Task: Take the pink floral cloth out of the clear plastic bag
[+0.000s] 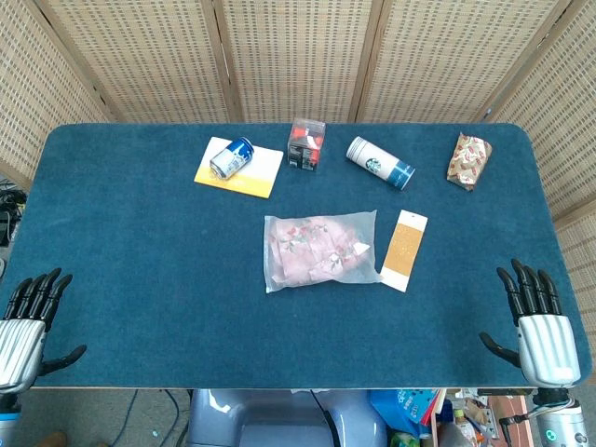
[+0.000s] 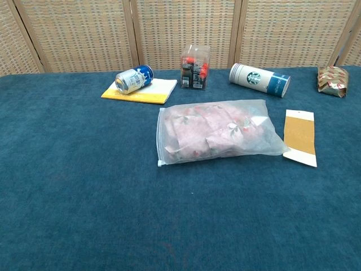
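The clear plastic bag [image 1: 321,250] lies flat in the middle of the blue table, with the pink floral cloth [image 1: 312,248] folded inside it. The chest view shows the same bag [image 2: 217,138] and cloth [image 2: 211,135] at centre. My left hand [image 1: 26,321] hovers by the near left table edge, fingers spread, holding nothing. My right hand [image 1: 537,326] hovers by the near right edge, fingers apart and empty. Both hands are far from the bag and appear only in the head view.
Along the far side lie a can [image 1: 231,156] on a yellow pad [image 1: 240,169], a small clear box [image 1: 305,142], a tipped Starbucks cup [image 1: 380,163] and a wrapped packet [image 1: 469,159]. A brown-and-white card [image 1: 404,249] lies just right of the bag.
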You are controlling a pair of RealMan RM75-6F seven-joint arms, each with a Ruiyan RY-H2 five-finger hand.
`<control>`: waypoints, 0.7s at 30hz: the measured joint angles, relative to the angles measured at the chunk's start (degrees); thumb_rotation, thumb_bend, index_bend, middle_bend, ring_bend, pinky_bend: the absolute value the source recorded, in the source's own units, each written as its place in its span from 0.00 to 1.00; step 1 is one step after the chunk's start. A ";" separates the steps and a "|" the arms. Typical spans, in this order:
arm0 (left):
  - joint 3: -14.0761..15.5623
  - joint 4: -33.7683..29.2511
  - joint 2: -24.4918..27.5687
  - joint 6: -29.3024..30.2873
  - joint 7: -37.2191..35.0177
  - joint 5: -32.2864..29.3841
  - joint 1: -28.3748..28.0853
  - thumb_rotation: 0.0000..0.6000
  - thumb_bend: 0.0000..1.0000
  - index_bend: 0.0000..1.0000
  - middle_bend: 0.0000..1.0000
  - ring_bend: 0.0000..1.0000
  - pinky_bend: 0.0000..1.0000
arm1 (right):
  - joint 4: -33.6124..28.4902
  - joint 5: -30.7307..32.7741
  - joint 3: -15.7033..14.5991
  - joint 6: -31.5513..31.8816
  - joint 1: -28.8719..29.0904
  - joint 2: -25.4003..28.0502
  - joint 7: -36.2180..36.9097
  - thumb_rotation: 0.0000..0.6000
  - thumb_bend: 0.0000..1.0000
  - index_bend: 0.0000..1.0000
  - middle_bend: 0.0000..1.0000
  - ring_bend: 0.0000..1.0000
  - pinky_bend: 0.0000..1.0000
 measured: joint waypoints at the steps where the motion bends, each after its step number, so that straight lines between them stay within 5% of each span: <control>1: 0.00 -0.01 0.01 -0.02 0.00 0.00 -0.01 1.00 0.12 0.00 0.00 0.00 0.00 | -0.01 0.08 0.02 -0.04 0.00 -0.01 -0.05 1.00 0.00 0.00 0.00 0.00 0.00; 14: -0.45 0.31 -0.10 0.56 -0.44 -0.20 0.14 1.00 0.12 0.00 0.00 0.00 0.00 | -0.45 0.29 -0.03 -2.82 1.39 0.14 0.55 1.00 0.00 0.00 0.00 0.00 0.00; 21: -1.46 0.74 -0.89 -0.29 0.25 -1.90 -0.52 1.00 0.11 0.00 0.00 0.00 0.00 | -2.35 1.92 2.68 -13.28 8.53 1.30 -0.77 1.00 0.00 0.00 0.00 0.00 0.00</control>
